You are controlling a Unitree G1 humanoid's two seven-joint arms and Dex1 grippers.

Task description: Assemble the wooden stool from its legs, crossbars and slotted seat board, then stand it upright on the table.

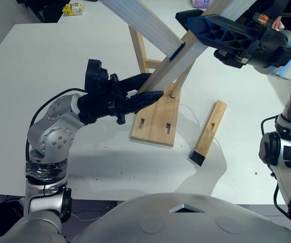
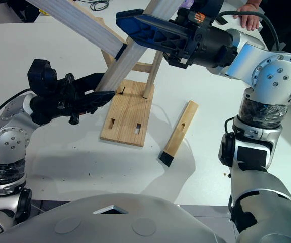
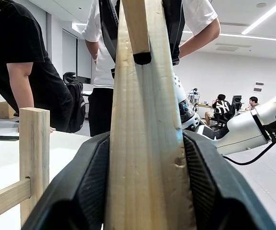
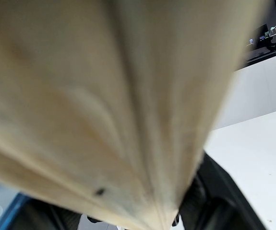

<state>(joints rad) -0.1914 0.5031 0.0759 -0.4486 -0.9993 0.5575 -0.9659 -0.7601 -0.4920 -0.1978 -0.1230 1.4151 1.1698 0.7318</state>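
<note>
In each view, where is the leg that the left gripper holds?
Left eye: leg slants through upper centre.
Right eye: leg, upper centre-left.
Left wrist: leg, centre, very close.
Right wrist: probably the leg, close and blurred.
Landmark: left gripper clamps its lower end, in both eye views and left wrist.

- The seat board (image 1: 155, 121) lay flat at the middle of the table (image 1: 44, 76).
- Upright legs (image 1: 139, 48) stood at its far end.
- A tilted leg (image 1: 185, 56) leaned over the board, with the left gripper (image 1: 154, 86) low and the right gripper (image 1: 196, 23) high.
- A loose leg (image 1: 209, 130) lay to the right of the board.
</note>
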